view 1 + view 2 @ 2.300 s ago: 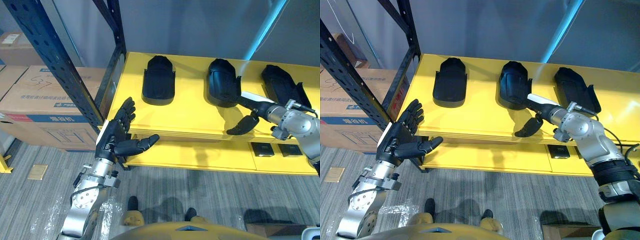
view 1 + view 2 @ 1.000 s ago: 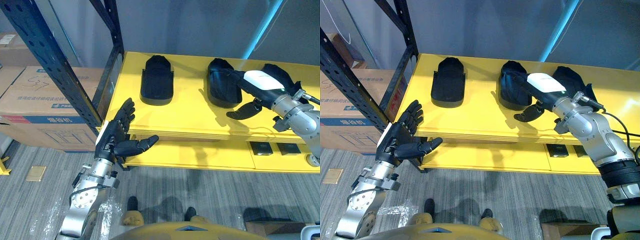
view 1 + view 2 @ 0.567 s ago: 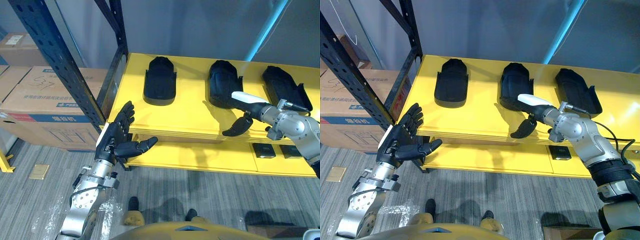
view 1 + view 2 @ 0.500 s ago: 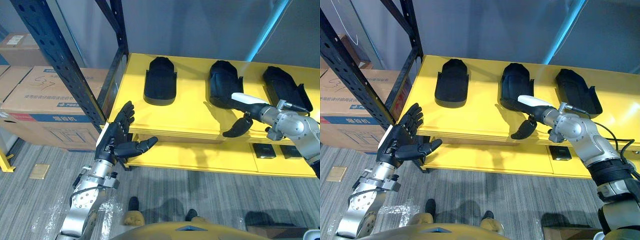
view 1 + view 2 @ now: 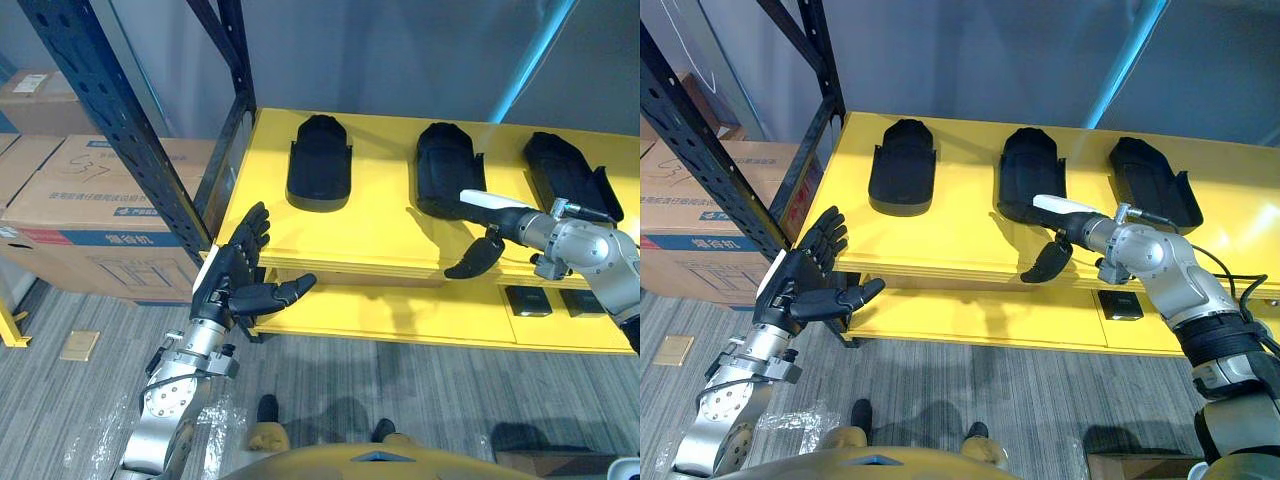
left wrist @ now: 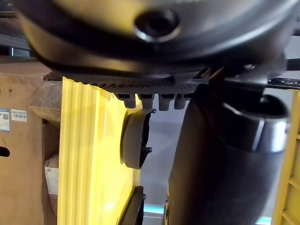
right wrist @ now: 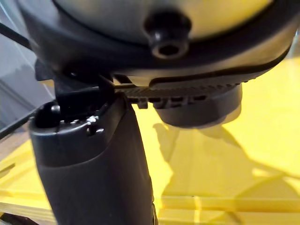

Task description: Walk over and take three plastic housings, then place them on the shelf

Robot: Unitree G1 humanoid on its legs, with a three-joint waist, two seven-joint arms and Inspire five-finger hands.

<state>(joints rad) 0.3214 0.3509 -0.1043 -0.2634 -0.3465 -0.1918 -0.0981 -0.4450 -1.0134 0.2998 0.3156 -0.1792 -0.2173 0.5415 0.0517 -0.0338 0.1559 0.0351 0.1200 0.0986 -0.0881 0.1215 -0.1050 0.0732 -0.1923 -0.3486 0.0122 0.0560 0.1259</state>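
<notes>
Three black plastic housings, left, middle, right: in a row on the yellow shelf.
Right hand: spread, empty, just near of the middle housing.
Left hand: spread, empty, at the shelf's near left corner.

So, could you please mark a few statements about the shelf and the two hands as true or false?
1. Three black housings lie on the yellow shelf. True: the left housing, the middle housing and the right housing.
2. The left hand is holding a housing. False: it is open and empty, in front of the shelf's front left corner.
3. The right hand is over the shelf, beside the middle housing, with straight fingers. True.
4. The cardboard boxes stand to the right of the shelf. False: they are on its left, past the black rack upright.
</notes>
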